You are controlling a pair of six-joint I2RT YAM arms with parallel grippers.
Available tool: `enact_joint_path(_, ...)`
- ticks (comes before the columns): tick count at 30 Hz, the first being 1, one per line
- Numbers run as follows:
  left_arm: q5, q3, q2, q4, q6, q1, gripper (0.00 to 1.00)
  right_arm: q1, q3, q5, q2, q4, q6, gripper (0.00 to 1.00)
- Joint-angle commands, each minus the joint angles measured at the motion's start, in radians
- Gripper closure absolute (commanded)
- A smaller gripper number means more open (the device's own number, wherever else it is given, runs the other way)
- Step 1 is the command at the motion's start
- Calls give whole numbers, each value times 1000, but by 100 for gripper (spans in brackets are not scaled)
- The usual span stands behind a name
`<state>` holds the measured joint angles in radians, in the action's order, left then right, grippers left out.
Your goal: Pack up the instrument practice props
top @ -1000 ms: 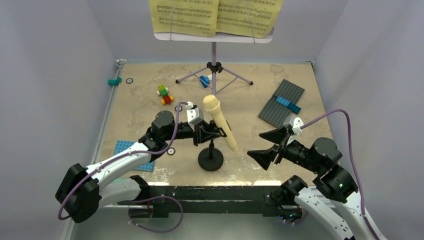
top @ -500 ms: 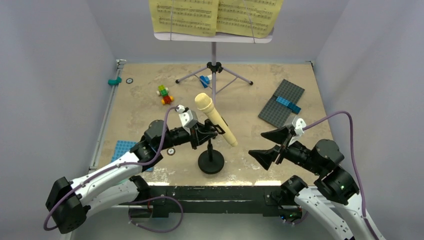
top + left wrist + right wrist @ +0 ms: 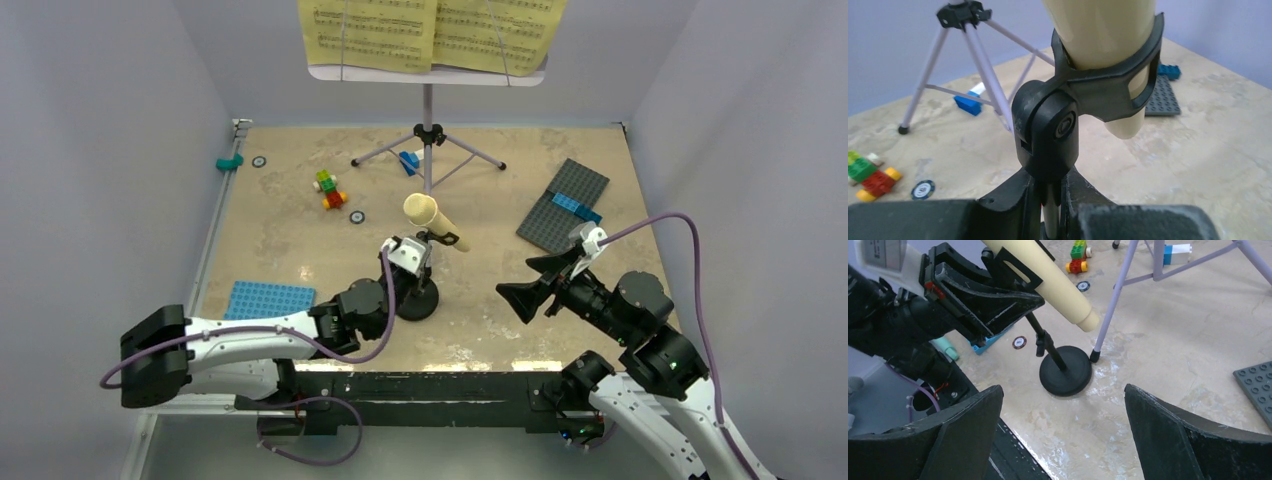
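Obstacles, frame centre: mic stand (image 3: 417,300), left arm (image 3: 260,335). Upper centre: tripod legs (image 3: 428,150). Open tabletop (image 3: 280,240) centre-right and mid-left.

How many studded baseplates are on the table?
2: a blue baseplate at the near left, a grey baseplate at the far right. More may be hidden.

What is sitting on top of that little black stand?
A cream toy microphone, tilted, held in the black mic stand's clip. Just below the clip, the left claw is closed on the post, covering the part it grips.
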<state>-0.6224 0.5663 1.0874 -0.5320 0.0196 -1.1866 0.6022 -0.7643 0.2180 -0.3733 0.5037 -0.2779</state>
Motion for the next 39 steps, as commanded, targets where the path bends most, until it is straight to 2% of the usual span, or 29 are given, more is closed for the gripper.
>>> enact_joint_path(1, -369, 36, 119, -608, -304, -73, 100, 4, 14, -45, -11, -55, -35, 4)
enact_joint_path(4, -458, 106, 275, -965, -532, -113, 100, 4, 16, -44, -20, -59, -44, 4)
enact_joint_path(6, -512, 186, 348, -994, -635, -131, 100, 4, 16, -41, -23, -59, -47, 4)
enact_joint_path(10, -515, 189, 370, -994, -563, -164, 100, 3, 19, -46, -24, -59, -52, 4)
enact_joint_path(16, -557, 140, 312, -993, -504, -187, 100, 4, 36, -48, -22, -60, -55, 4)
enact_joint_path(18, -567, 121, 280, -966, -481, -195, 100, 4, 40, -46, -29, -67, -57, 4)
enact_joint_path(20, -573, 94, 237, -873, -419, -200, 100, 4, 43, -41, -36, -73, -59, 4)
enact_joint_path(27, -575, 22, 92, -401, 22, -205, 100, 4, 51, -33, -51, -88, -68, 5)
enact_joint_path(29, -570, 9, 76, -309, 104, -205, 100, 3, 57, -34, -51, -92, -70, 5)
enact_joint_path(39, -556, -24, 160, -378, 109, -205, 100, 4, 68, -32, -58, -93, -74, 5)
